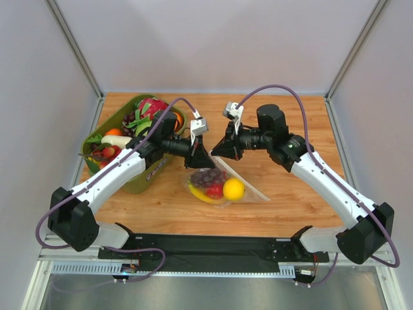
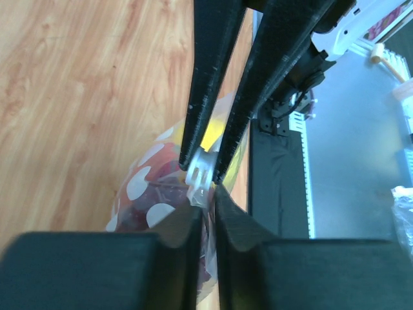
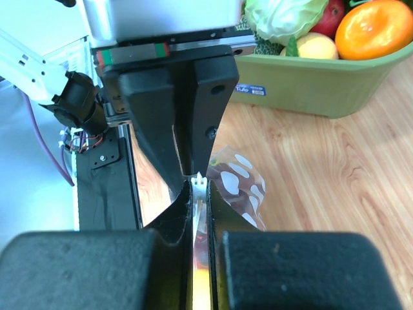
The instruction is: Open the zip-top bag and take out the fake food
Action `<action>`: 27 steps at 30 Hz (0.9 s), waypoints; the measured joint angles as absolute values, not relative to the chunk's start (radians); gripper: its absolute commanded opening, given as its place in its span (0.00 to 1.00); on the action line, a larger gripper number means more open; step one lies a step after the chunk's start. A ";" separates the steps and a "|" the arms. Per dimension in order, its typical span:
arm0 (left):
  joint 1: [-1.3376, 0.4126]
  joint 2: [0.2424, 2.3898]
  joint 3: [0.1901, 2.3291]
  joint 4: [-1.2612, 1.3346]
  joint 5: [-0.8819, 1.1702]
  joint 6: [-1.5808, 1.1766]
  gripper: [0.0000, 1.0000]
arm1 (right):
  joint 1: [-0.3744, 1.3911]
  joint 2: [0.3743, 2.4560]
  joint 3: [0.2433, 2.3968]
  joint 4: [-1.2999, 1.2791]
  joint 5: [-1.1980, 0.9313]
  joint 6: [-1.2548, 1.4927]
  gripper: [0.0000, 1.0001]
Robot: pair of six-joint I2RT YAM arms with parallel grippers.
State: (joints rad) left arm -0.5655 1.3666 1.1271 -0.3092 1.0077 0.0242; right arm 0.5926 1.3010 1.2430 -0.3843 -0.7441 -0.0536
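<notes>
Closest in, the right gripper (image 3: 201,197) has its black fingers clenched on the zip strip of the clear, floppy zip-top bag (image 3: 237,184) printed with whitish polka dots. That bag lies on the wooden table (image 1: 290,116) between the two arms, just beside the olive-green plastic bin (image 3: 310,90), with its zip edge held up at the fingertips. Inside it sits the fake food (image 1: 216,185): a dark purple grape bunch (image 1: 208,175), a yellow lemon (image 1: 233,189), a yellow banana (image 1: 200,194) and something red (image 1: 214,192) tucked between them. The bin holds a pink dragon fruit (image 1: 152,107), a pale green cabbage (image 3: 284,16), an orange (image 3: 377,29) and more produce I can't make out.

Both arms reach in from the near edge and meet nose to nose over the bag. The left gripper (image 2: 208,199) faces the right one, its fingers a narrow slit apart with bag film in the gap (whether it pinches or only brackets the film, I cannot tell).

The toys look glossy and hard. The bag is thin and crinkled, the table shows warm wood grain, and the fingers are matte black wedges.
</notes>
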 measured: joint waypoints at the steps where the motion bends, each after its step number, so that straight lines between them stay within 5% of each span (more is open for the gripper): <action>1: -0.568 1.371 1.129 -0.310 1.007 0.027 0.00 | 0.593 1.301 1.243 -0.390 -0.746 -0.054 0.00; 27: -0.590 1.382 1.138 -0.331 0.926 0.032 0.00 | 0.595 1.245 1.192 -0.445 -0.706 -0.076 0.00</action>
